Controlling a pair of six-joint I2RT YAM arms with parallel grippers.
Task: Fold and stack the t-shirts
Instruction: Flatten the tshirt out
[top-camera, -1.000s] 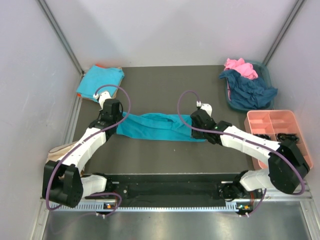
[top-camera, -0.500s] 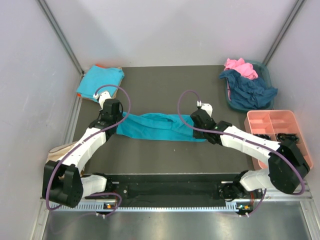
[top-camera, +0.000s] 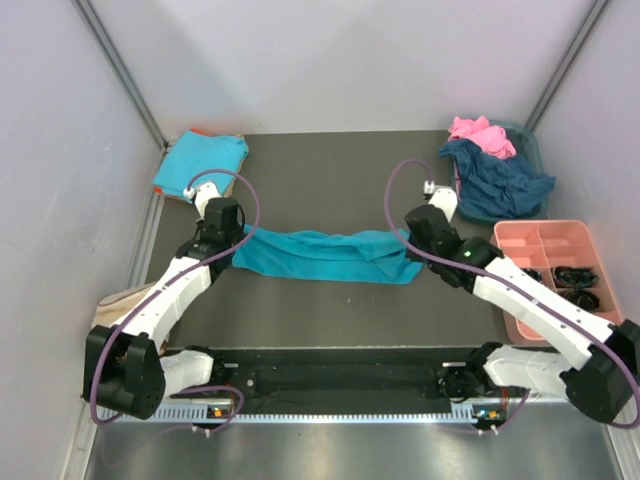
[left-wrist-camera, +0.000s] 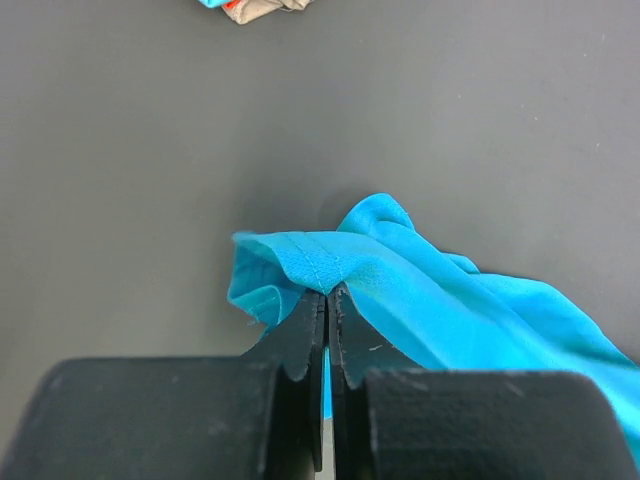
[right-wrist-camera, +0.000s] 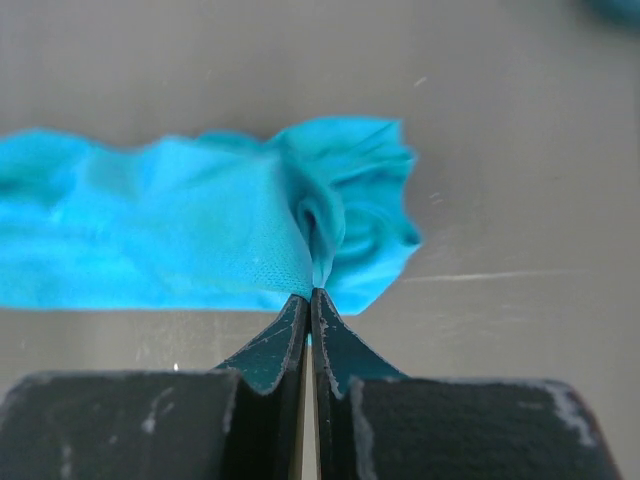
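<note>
Two arms, mine, reach out from the near edge of the dark tabletop (top-camera: 330, 170): the left arm (top-camera: 170, 290) angles inward from the left, the right arm (top-camera: 520, 295) from the right. Between them one turquoise t-shirt (top-camera: 320, 255) runs left to right across the middle of the tabletop as a long, rumpled band.

My left fingers (left-wrist-camera: 305, 330) are pressed together on the band's left end, with a fold of hem pinched at their tips. My right fingers (right-wrist-camera: 280, 340) are clamped the same way on the right end, where the cloth bunches into a small knot of folds. That makes two grips on one shirt, one at each end.

Just beyond my right arm, at the right edge, sits one pink divided tray (top-camera: 520, 235). It holds small black items (top-camera: 572, 272) in its right-hand compartments, too small from above for me to count.

At the far left corner lies one folded pile (top-camera: 200, 163), a turquoise shirt on top with an orange edge showing beneath it. At the far right corner stands one bin (top-camera: 530, 140) holding two loose garments. A dark blue one (top-camera: 500, 180) spills over the bin's near rim, and a pink one (top-camera: 478, 128) is heaped behind it.
</note>
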